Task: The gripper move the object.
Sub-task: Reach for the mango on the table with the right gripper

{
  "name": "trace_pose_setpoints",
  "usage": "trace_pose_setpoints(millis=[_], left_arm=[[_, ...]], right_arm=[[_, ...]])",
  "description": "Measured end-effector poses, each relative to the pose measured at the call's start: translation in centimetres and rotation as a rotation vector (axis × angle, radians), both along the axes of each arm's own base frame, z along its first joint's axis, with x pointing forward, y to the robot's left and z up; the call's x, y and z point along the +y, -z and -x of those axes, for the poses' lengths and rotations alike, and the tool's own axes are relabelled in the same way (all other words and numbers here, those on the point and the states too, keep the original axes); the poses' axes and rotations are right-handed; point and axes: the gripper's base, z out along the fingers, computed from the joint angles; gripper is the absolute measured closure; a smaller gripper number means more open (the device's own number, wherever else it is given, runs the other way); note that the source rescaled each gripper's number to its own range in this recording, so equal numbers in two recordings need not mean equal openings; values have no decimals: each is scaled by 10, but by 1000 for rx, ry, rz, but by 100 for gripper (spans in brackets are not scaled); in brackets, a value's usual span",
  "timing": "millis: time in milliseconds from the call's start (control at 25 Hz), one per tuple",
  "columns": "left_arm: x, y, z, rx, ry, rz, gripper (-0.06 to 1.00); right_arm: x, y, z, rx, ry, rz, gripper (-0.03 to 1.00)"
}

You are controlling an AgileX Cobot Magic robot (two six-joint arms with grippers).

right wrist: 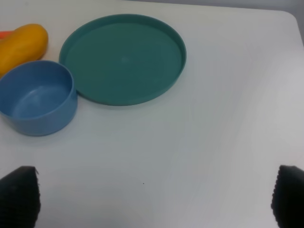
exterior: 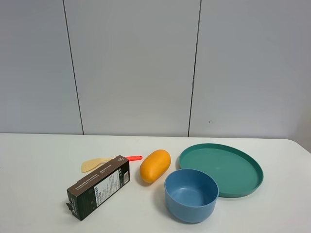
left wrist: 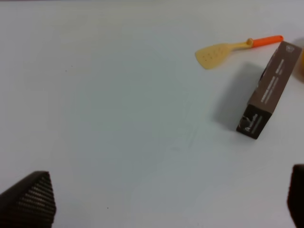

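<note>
The yellow-orange mango [exterior: 155,166] lies on the white table between the dark carton [exterior: 98,188] and the blue bowl [exterior: 191,195]. It also shows in the right wrist view [right wrist: 21,47], beside the bowl [right wrist: 35,97]. No gripper shows in the exterior high view. My left gripper [left wrist: 161,204] is open and empty over bare table, well short of the carton [left wrist: 268,90]. My right gripper [right wrist: 154,197] is open and empty, apart from the bowl and from the green plate [right wrist: 123,57].
A tan spatula with an orange handle [exterior: 97,164] lies behind the carton and also shows in the left wrist view [left wrist: 223,51]. The green plate [exterior: 243,167] sits right of the mango. A grey panelled wall stands behind the table.
</note>
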Motion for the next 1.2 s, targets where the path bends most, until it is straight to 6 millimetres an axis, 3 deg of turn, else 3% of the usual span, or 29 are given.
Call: trace_pose_setpoints(millis=[680, 1000, 1200], left_arm=[[0, 0, 0, 0, 0, 0, -6], [0, 0, 0, 0, 0, 0, -6], [0, 0, 0, 0, 0, 0, -6]], right_arm=[[0, 0, 0, 0, -2, -4, -3], [2, -1, 0, 6, 26, -100, -3], [2, -16, -11, 60, 41, -126, -3]])
